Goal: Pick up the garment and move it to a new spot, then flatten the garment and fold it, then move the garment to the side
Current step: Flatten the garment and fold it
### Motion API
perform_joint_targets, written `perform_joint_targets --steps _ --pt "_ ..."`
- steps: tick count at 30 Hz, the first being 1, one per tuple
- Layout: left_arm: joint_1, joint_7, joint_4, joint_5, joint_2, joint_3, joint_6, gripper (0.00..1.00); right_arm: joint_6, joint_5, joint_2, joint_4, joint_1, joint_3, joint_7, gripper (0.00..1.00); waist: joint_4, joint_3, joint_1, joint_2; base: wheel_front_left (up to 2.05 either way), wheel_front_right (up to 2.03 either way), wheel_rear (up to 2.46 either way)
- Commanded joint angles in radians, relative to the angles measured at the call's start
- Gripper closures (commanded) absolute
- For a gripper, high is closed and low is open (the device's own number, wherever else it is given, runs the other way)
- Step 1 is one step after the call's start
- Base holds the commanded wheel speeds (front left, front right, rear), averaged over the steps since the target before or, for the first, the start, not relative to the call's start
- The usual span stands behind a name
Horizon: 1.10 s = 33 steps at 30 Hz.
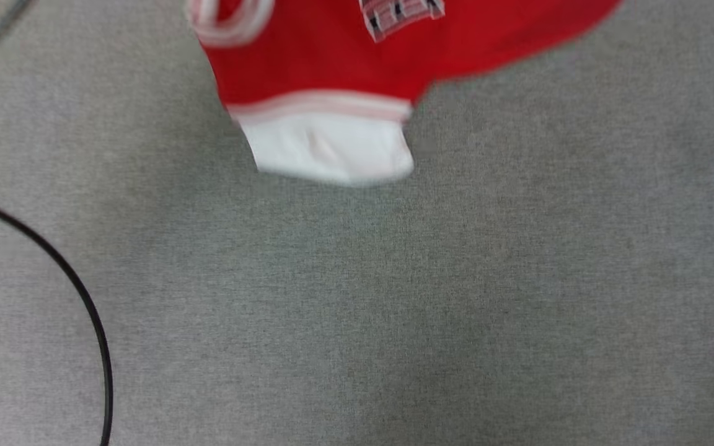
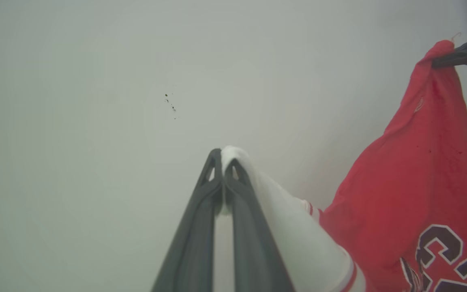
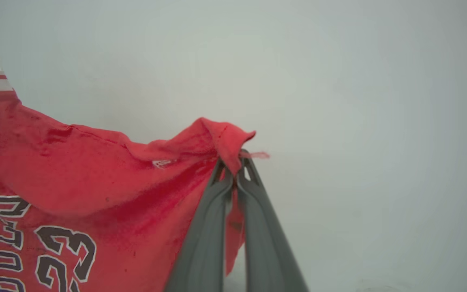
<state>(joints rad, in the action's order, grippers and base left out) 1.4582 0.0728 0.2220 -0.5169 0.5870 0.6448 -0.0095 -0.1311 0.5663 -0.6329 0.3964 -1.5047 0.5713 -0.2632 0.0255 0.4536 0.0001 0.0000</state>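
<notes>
red shirt (image 1: 326,68) held up by the left gripper (image 2: 222,156) and the right gripper (image 3: 237,160), each pinching one end.
head view: the blurred shirt hangs at the top edge, white sleeve lowest, above the grey carpet (image 1: 456,297); a black cable (image 1: 84,297) curves at the left. left wrist view: jaws closed tight on the white sleeve's edge, cloth bunched at the tips and falling away to their right into the red body with its printed number. right wrist view: jaws closed on a red fold at the tips, a strip of cloth between the fingers, the printed body spreading to their left.
</notes>
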Motion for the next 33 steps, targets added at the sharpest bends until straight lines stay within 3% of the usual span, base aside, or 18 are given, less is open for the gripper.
perform_joint_targets --steps 1,11,18,26,33 --pt "0.053 0.001 0.026 0.012 -0.007 -0.002 -0.009 1.0 0.001 -0.024 0.016 0.024 -0.047 -0.01 0.011 1.0 -0.004 0.025 -0.0001 0.0 0.0 0.0 0.0" --pt "0.397 0.016 0.261 0.046 -0.065 -0.018 -0.077 1.0 0.001 -0.165 0.112 0.24 -0.346 -0.029 0.08 1.0 -0.017 0.11 -0.0001 0.0 0.0 0.0 0.0" --pt "0.531 0.06 0.415 0.047 -0.089 0.007 -0.106 1.0 0.001 -0.184 0.165 0.374 -0.452 -0.011 0.127 1.0 -0.02 0.148 -0.0001 0.0 0.0 0.0 0.0" --pt "0.432 0.123 0.539 0.023 -0.107 0.079 -0.118 1.0 0.001 -0.135 0.193 0.489 -0.331 0.041 0.201 1.0 -0.009 0.131 -0.0001 0.0 0.0 0.0 0.0" --pt "0.219 0.158 0.588 -0.02 -0.108 0.171 -0.119 1.0 0.001 -0.059 0.213 0.53 -0.136 0.129 0.248 1.0 -0.006 0.078 -0.0001 0.0 0.0 0.0 0.0"
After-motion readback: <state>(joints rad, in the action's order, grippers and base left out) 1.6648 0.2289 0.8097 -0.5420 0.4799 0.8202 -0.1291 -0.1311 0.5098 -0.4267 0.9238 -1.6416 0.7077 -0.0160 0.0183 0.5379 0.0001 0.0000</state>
